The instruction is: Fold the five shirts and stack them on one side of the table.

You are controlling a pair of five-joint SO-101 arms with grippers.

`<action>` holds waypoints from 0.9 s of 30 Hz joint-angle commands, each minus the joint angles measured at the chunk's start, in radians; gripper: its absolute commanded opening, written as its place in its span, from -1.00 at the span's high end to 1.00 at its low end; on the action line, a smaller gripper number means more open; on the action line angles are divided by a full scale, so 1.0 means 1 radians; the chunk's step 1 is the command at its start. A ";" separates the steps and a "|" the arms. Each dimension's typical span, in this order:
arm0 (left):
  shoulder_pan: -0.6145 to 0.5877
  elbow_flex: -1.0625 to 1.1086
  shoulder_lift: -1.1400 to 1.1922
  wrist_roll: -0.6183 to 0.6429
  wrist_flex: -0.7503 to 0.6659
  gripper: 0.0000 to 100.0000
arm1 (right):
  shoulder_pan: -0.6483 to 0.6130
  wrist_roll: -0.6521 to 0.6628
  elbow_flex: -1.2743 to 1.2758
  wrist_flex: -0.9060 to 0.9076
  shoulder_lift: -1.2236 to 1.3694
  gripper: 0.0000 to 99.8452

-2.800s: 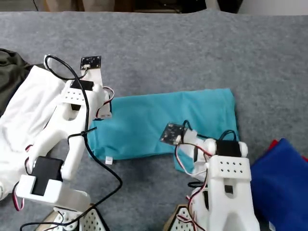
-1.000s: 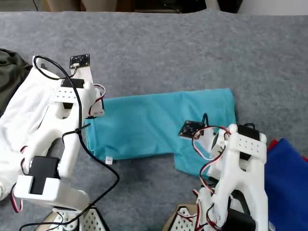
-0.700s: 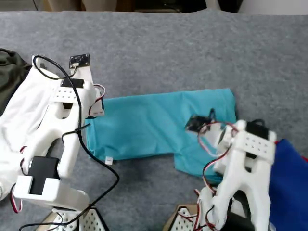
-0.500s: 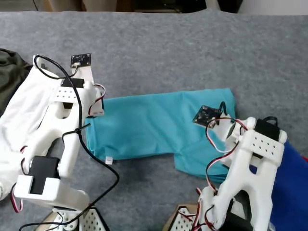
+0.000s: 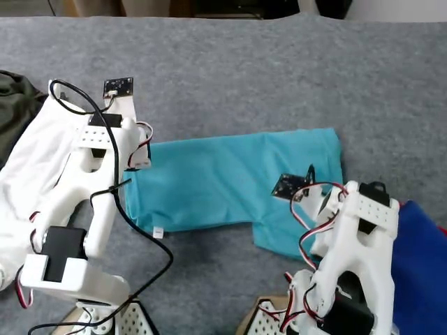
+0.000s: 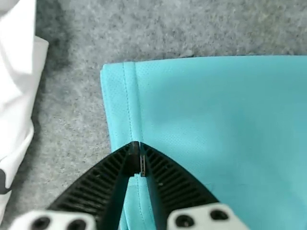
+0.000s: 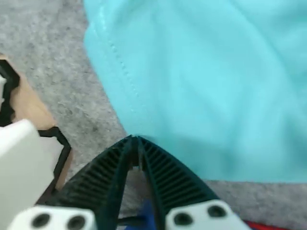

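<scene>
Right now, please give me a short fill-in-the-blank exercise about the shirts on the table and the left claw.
1. The left claw is ____ at the hem of the teal shirt.
2. The shirt beside the left arm is ____ in colour.
3. The shirt beside the right arm is ____ in colour.
Missing words: shut; white; blue.
</scene>
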 commanded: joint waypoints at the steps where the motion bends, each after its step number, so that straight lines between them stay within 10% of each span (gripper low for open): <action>1: -0.011 -0.051 -0.005 -0.012 -0.012 0.96 | -0.010 0.008 0.019 -0.003 0.005 0.99; 9: -0.011 -0.046 -0.005 -0.009 -0.011 0.96 | -0.104 -0.046 0.031 -0.025 0.005 0.99; 27: 0.008 -0.281 -0.004 0.046 0.107 0.96 | -0.216 -0.390 -0.846 0.041 0.371 0.99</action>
